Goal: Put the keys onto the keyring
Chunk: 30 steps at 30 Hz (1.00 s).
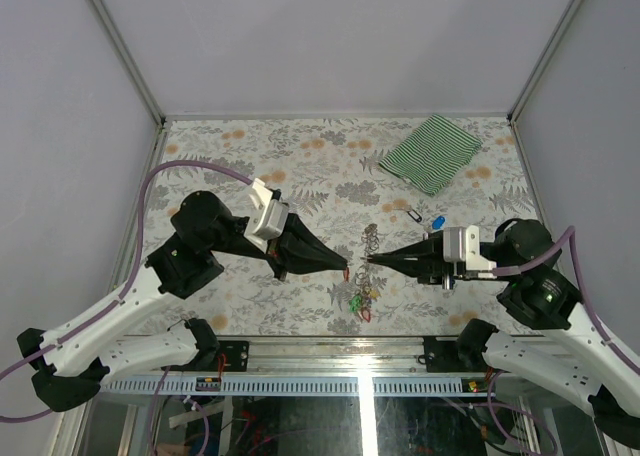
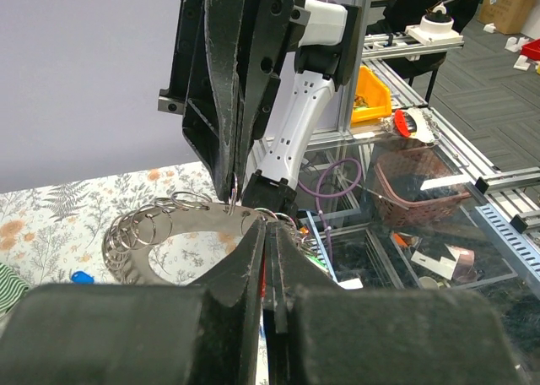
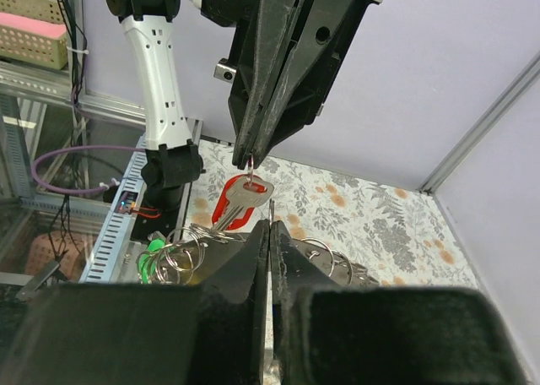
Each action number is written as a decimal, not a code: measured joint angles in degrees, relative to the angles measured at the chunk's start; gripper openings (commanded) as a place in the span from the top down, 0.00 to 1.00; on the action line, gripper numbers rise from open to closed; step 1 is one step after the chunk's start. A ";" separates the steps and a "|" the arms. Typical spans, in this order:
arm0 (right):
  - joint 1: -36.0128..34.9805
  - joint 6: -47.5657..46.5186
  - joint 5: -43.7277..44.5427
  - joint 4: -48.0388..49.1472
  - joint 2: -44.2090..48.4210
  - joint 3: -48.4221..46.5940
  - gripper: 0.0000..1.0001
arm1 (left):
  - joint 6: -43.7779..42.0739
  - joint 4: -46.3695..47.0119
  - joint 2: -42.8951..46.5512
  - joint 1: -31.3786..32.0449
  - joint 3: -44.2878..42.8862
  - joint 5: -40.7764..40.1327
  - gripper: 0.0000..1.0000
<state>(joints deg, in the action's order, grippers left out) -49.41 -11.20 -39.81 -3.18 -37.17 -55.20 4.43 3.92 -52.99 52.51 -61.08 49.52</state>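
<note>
My left gripper (image 1: 347, 272) and right gripper (image 1: 368, 263) meet tip to tip at the middle front of the table. The left gripper (image 2: 268, 229) is shut on the small ring of a silver key with a red tag (image 3: 245, 201), which hangs below its tips. Opposite it, the right gripper (image 3: 271, 225) is shut on a thin wire edge of the grey keyring (image 2: 202, 225), whose small coiled rings trail away from it (image 1: 371, 241). A bunch of green, yellow and red keys (image 1: 362, 301) lies just in front of both tips.
A blue-tagged key (image 1: 438, 222) and a black-tagged key (image 1: 414, 215) lie right of the keyring. A green-striped cloth (image 1: 430, 151) lies at the back right. Grey walls stand on three sides, with the metal rail (image 1: 330, 381) at the near edge.
</note>
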 measured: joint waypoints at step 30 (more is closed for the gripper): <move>0.00 -6.05 -3.41 3.45 -0.35 1.49 1.00 | 1.16 0.15 -0.98 0.00 -0.22 -1.09 1.00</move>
<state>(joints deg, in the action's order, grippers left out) -49.41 -17.26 -43.22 0.27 -37.52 -53.71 5.58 4.08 -53.98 52.51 -61.30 48.42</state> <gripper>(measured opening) 0.010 0.009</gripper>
